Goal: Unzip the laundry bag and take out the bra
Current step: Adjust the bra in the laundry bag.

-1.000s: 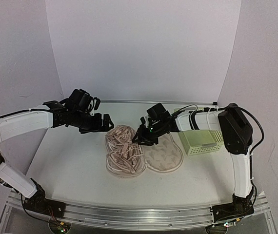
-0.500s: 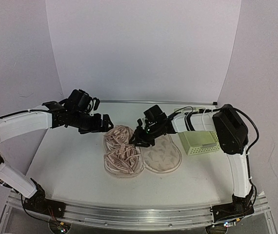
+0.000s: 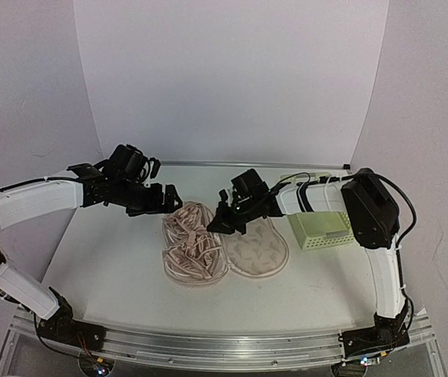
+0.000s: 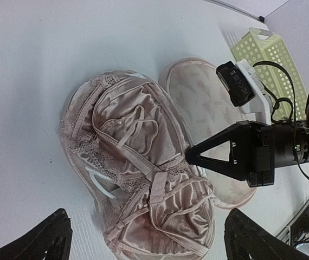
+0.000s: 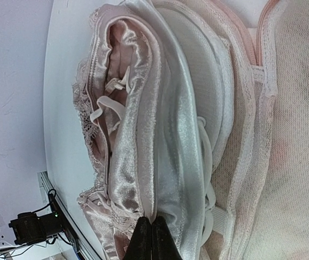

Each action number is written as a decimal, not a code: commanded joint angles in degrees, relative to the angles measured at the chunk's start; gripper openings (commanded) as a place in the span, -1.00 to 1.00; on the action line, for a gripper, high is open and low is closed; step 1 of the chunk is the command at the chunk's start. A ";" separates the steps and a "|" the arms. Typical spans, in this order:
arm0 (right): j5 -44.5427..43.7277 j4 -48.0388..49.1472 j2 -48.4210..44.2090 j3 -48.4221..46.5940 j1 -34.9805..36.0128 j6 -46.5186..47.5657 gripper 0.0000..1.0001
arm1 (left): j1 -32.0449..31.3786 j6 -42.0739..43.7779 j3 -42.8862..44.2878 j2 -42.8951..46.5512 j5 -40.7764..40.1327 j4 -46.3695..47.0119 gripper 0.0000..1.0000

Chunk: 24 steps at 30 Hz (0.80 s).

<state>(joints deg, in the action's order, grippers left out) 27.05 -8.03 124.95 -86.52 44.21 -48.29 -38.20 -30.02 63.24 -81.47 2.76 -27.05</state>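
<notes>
1. Since a second ago, the right gripper (image 3: 221, 222) has edged left and closed its fingers completely. The bra (image 3: 195, 245) and the bag under it have slid slightly left with it.
2. The laundry bag (image 3: 257, 250) lies unzipped and spread flat on the table (image 3: 106, 259). The pale satin bra fills its left half, and the printed flap lies bare on the right, near the green basket (image 3: 324, 228). The left gripper (image 3: 170, 198) hangs wide open above the bag's far left edge, holding nothing.
3. The step in hand looks like pulling the bra free. The right arm would do well to lift slowly and check that only the bra rises. If the bag comes up too, the left gripper could press down on its rim.
4. The right wrist view shows the closed tips (image 5: 152, 238) meeting the satin edge (image 5: 143, 135). Whether fabric is actually caught between them cannot be made out. The straps are tangled, the zip pull is not visible, and the bag's lining beneath the bra is hidden.
</notes>
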 commanded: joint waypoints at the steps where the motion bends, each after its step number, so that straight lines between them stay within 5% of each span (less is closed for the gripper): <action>1: 0.46 3.34 -2.52 0.83 0.44 0.38 -1.00 | 0.31 0.01 0.57 2.03 -0.73 1.39 0.96; 24: -0.20 11.98 -16.32 14.89 0.44 -1.32 -1.00 | 0.31 1.10 2.67 0.12 -1.16 1.19 0.96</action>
<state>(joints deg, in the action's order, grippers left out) 27.55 0.64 111.42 -73.73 44.29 -48.97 -38.20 -29.91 63.31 -81.47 2.76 -27.05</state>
